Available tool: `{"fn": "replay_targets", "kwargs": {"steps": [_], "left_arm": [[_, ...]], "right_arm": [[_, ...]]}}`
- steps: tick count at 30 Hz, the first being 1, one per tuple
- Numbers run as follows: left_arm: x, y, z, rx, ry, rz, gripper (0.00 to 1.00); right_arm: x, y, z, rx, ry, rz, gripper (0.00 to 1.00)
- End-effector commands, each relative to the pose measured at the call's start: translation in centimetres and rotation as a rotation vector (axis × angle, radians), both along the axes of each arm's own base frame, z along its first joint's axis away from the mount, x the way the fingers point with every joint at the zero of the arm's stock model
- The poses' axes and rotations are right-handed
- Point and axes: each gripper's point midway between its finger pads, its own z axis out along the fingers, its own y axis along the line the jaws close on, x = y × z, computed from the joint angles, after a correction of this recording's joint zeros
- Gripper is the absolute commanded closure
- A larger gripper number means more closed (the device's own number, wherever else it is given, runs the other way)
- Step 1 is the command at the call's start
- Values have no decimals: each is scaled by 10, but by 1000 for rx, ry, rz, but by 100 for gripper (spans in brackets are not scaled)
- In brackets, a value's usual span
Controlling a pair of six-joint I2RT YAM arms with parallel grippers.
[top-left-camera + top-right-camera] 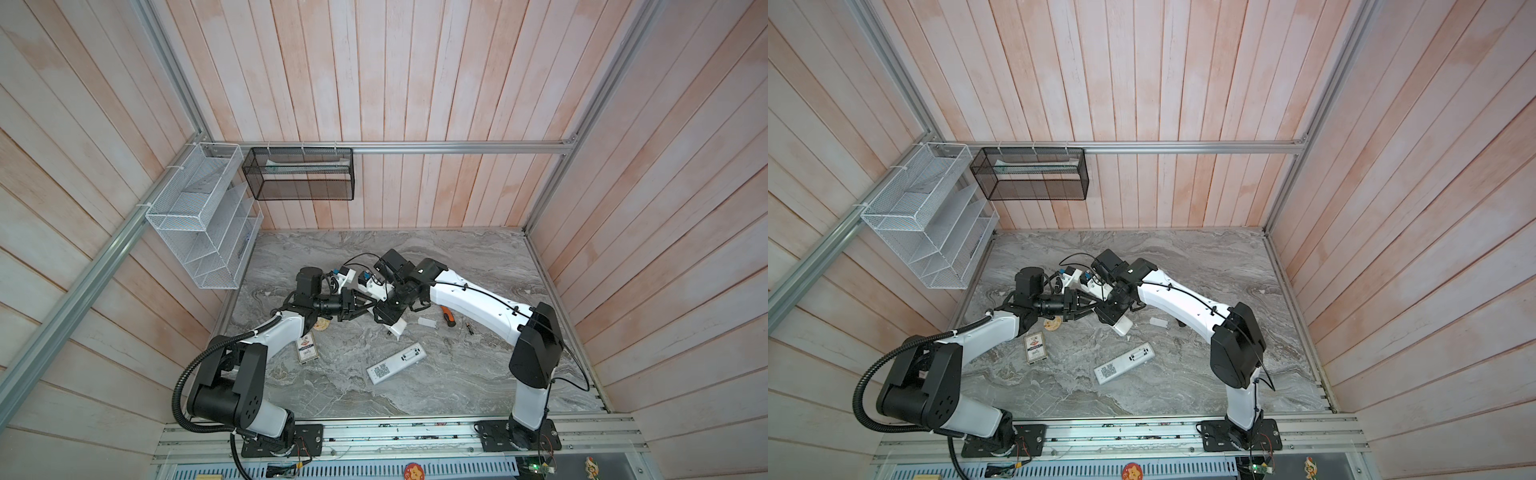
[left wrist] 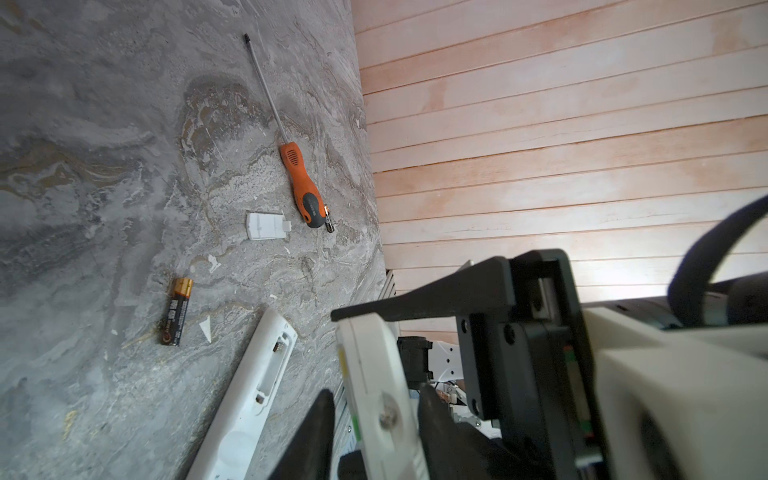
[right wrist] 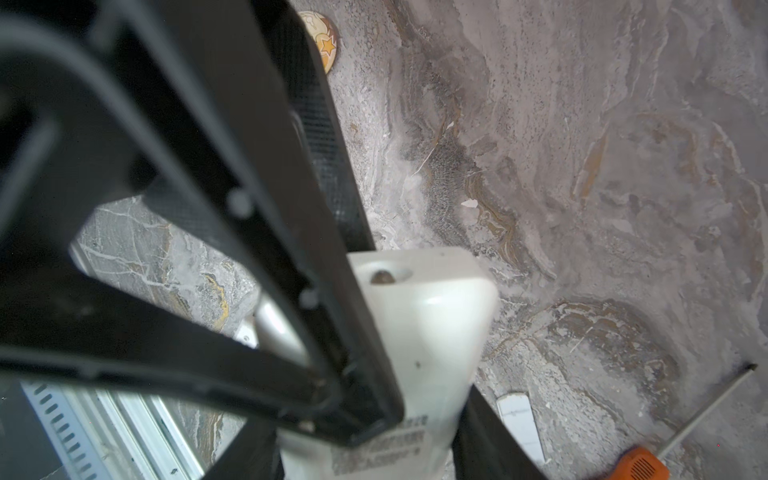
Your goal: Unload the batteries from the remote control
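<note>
**Both arms on one remote, two batteries loose on the worktop**

The right fingers (image 3: 490,436) pinched a white remote (image 3: 424,332) across its width. They held it tilted near the middle of the grey marbled worktop (image 1: 457,270), and in both top views one white end stuck out low beneath the arm. The left fingers (image 2: 311,440) stood on either side of the same remote, which showed edge-on in the left wrist view. A thin sliver of background showed between one finger and the plastic, so I could not tell whether they were squeezing it or only bracketing it. In the right wrist view one left finger ran along the remote's side, seemingly in contact. The battery bay of this remote was hidden in every view.

A black-and-gold battery (image 2: 176,311) lay flat on the worktop, near the open end of a second remote (image 1: 397,363) but not touching it. That remote lay back-up, and its compartment was uncovered and empty. A second battery (image 2: 329,224), small in the view, lay just beside the butt of an orange-handled screwdriver (image 2: 305,187). A white cover (image 2: 266,226) rested near the handle, between the screwdriver and the second remote.

On the left arm's side of the worktop, a round badge (image 1: 320,325) and a small card box (image 1: 306,350) lay close together.
</note>
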Motion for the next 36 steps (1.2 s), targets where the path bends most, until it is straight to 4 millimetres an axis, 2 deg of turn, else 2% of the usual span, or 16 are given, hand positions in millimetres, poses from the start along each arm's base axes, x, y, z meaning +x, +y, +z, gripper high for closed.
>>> {"fn": "replay_targets", "kwargs": {"steps": [1, 6, 10, 14, 18, 23, 26, 29, 31, 34, 36], "left_arm": [[1, -1, -2, 6, -9, -14, 71], [0, 0, -2, 11, -16, -19, 78], [1, -1, -3, 13, -14, -23, 80], [1, -1, -6, 16, -6, -26, 80], [2, -1, -8, 19, -1, -25, 81], [4, -1, -10, 23, 0, -22, 81], [7, -1, -12, 24, 5, -19, 81], [10, -2, -10, 13, 10, -7, 81], [14, -2, -5, -8, 17, 14, 81], [24, -1, 8, -55, 25, 80, 80], [32, 1, 17, -103, 38, 145, 80]], "right_arm": [[1, 0, -1, -32, -5, 10, 69], [2, -1, -2, -41, -9, 8, 68], [5, -3, -2, -52, -25, 1, 61], [9, -8, 1, -71, -50, -25, 43], [10, -15, 12, -80, -64, -64, 27], [5, -25, 29, -66, -65, -112, 13], [2, -28, 50, -14, -69, -152, 11], [10, -44, 70, 79, -43, -286, 10], [18, -61, 82, 202, 46, -436, 10], [28, -90, 99, 508, 205, -650, 10], [27, -105, 106, 720, 308, -727, 10]]}}
